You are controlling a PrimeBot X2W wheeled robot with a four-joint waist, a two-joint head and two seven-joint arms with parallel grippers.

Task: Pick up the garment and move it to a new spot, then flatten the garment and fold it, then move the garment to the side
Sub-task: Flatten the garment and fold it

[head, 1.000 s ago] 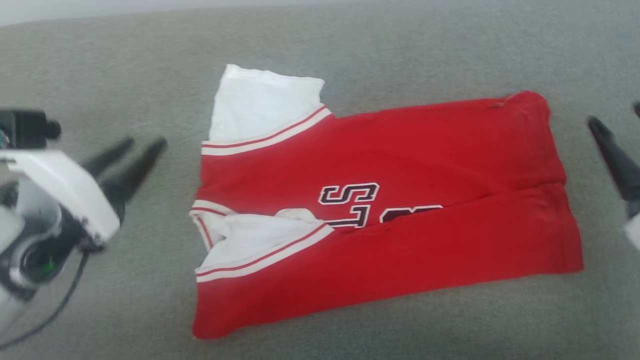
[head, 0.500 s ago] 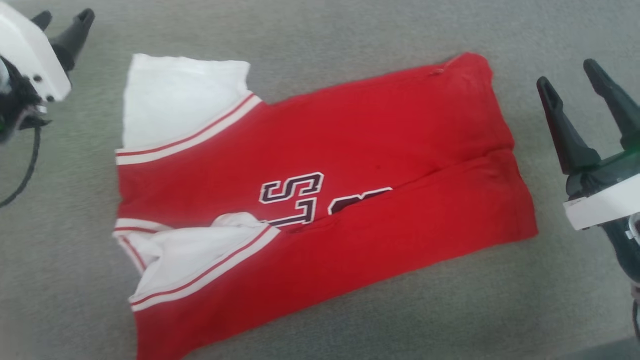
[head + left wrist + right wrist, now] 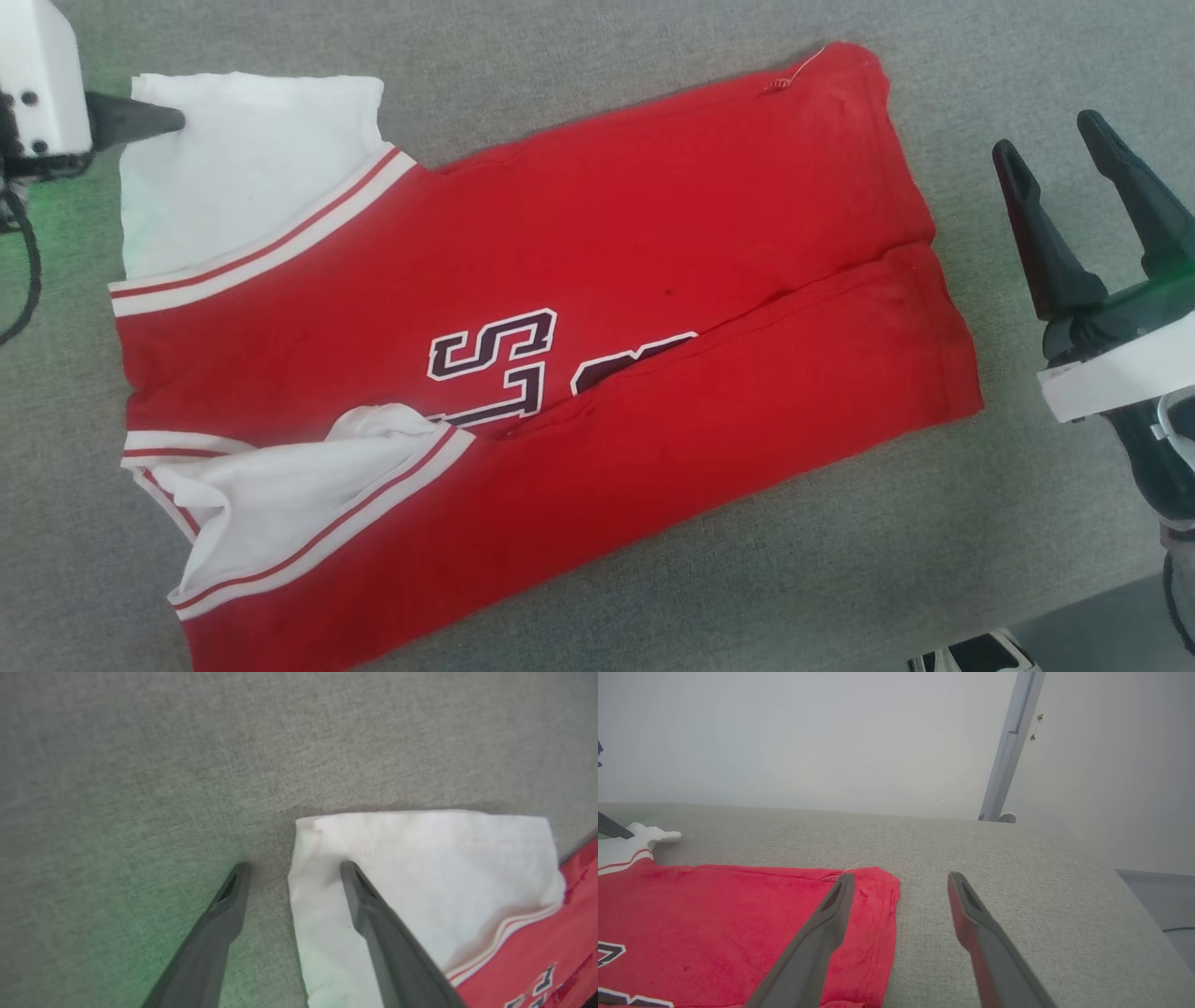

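Your red jersey (image 3: 653, 280) lies spread on the grey counter (image 3: 840, 579), its near long edge folded over the dark lettering (image 3: 495, 345), with a white sleeve (image 3: 252, 159) at 10 o'clock in the head view. Your left hand (image 3: 292, 870) is open and straddles that sleeve's corner edge: one finger (image 3: 373, 914) over the white cloth, the other over bare counter. Your right hand (image 3: 1047, 135) is open too, at 3 o'clock, just beside the jersey's hem

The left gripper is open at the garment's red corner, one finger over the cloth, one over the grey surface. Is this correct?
Not quite: the corner is white, not red. The left wrist view shows the left gripper open at this corner of the garment.
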